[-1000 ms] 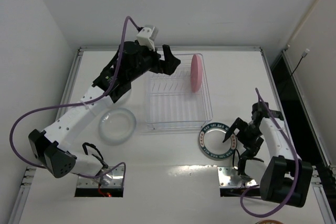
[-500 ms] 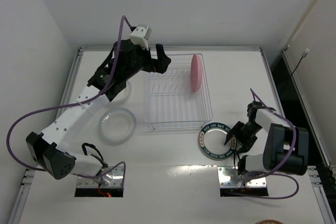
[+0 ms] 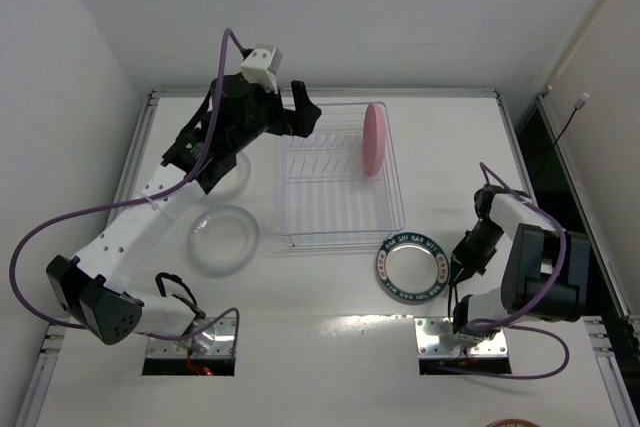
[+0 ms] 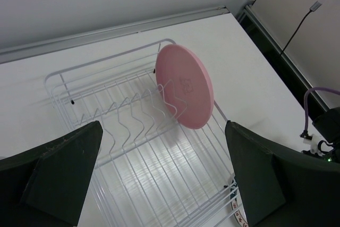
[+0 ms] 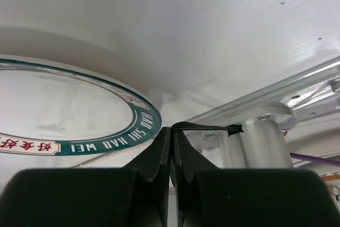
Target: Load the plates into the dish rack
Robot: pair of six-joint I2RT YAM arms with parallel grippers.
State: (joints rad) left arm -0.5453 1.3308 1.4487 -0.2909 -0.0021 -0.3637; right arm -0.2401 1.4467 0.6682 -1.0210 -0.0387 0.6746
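One of four loaded: pink plate [image 3: 374, 138] stands upright at the rack's [image 3: 335, 197] far right, teal plate [image 3: 410, 269] and two clear plates [image 3: 224, 238] [image 3: 240, 169] lie flat on the table, left gripper [image 4: 163, 131] hangs wide open and empty over the rack, right gripper [image 5: 170, 147] is pinched closed on nothing at the teal plate's right edge.

A white table [image 3: 330, 347] fills the scene, edged by an aluminium rail [image 3: 400, 93] that runs just beyond the left gripper [image 3: 306, 112]. Past that rail rises a plain white back wall [image 3: 380, 17]; another white wall [image 3: 50, 147] stands well to that gripper's left. Outward of the right gripper [image 3: 460, 267], past the table's edge, lies a dark strip [image 3: 545, 157] crossed by a black cable [image 3: 570, 122]. Soft glare [image 3: 370, 321] lies on the tabletop, nearward and left of it.
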